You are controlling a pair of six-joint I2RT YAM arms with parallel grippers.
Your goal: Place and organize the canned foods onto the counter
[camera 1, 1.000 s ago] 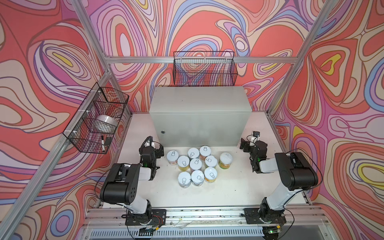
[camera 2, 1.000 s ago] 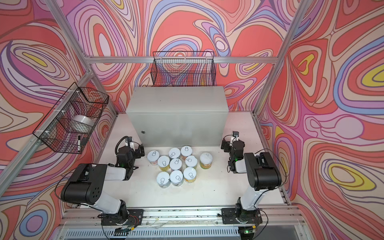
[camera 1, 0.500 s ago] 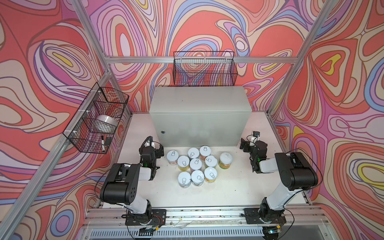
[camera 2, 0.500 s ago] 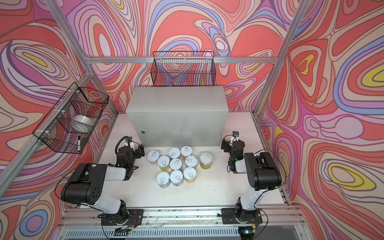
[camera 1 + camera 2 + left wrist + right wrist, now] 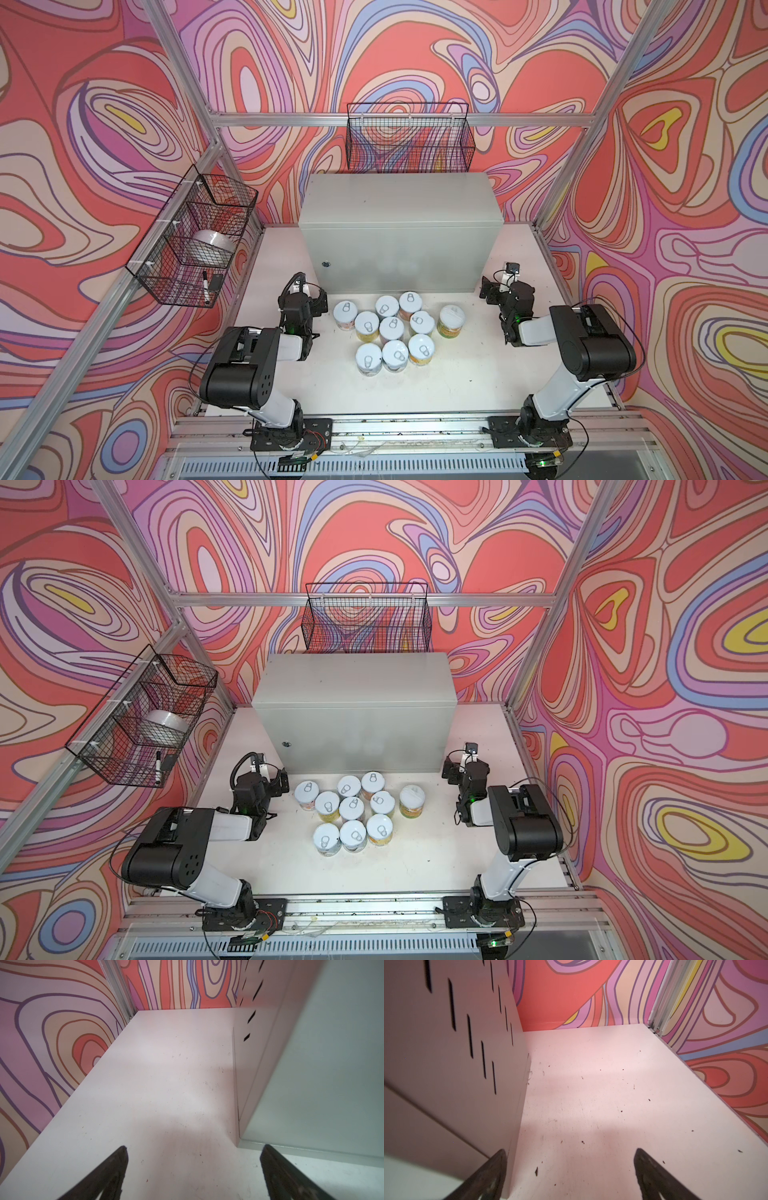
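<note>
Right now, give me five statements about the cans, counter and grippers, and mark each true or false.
1. All cans stand on the white tabletop, none on the counter. True.
2. The left gripper holds a can. False: it is open and empty.
3. The right gripper is open. True.
4. The tape roll lies on the counter. False: the tape roll sits in the side wire basket.
5. The cans lie on their sides. False: all stand upright.

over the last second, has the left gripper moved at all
No. The left gripper stays put by the counter's front left corner in both top views, fingers open.
</note>
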